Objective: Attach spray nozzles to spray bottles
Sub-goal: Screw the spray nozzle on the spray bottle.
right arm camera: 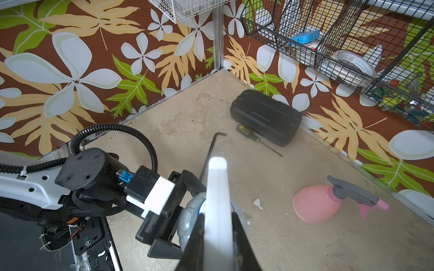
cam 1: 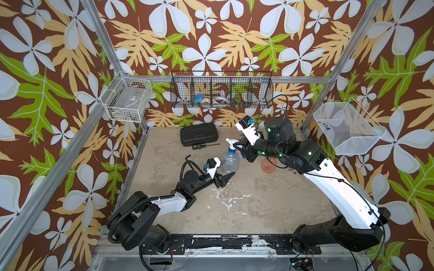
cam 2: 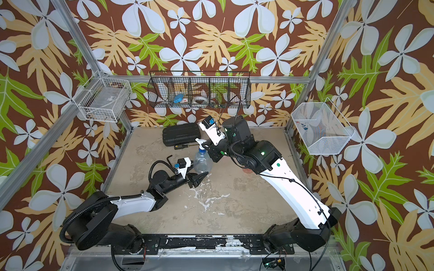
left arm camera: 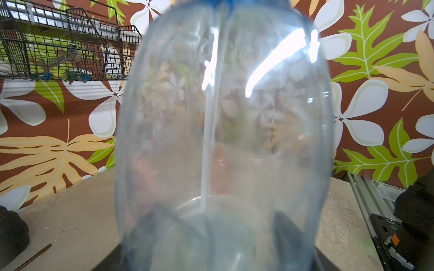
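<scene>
A clear bluish spray bottle [cam 1: 230,162] is held upright above the middle of the table. My left gripper [cam 1: 226,178] is shut on its base; its dark fingers [left arm camera: 284,230] show through the bottle [left arm camera: 223,117]. A white and blue spray nozzle [cam 1: 231,143] sits on the bottle's neck, and my right gripper [cam 1: 240,148] is shut on it, the white body [right arm camera: 217,199] between the jaws. A pink cone-shaped bottle [right arm camera: 314,208] stands upright with a pink and grey nozzle [right arm camera: 352,190] on it. An orange bottle [cam 1: 267,166] stands under the right arm, partly hidden. The black nozzle is out of view.
A black ribbed case [cam 1: 198,135] lies at the back, with a screwdriver [cam 1: 204,146] in front of it and a black hex key [right arm camera: 211,150] near the left arm. Wire baskets [cam 1: 222,90] hang on the back and side walls.
</scene>
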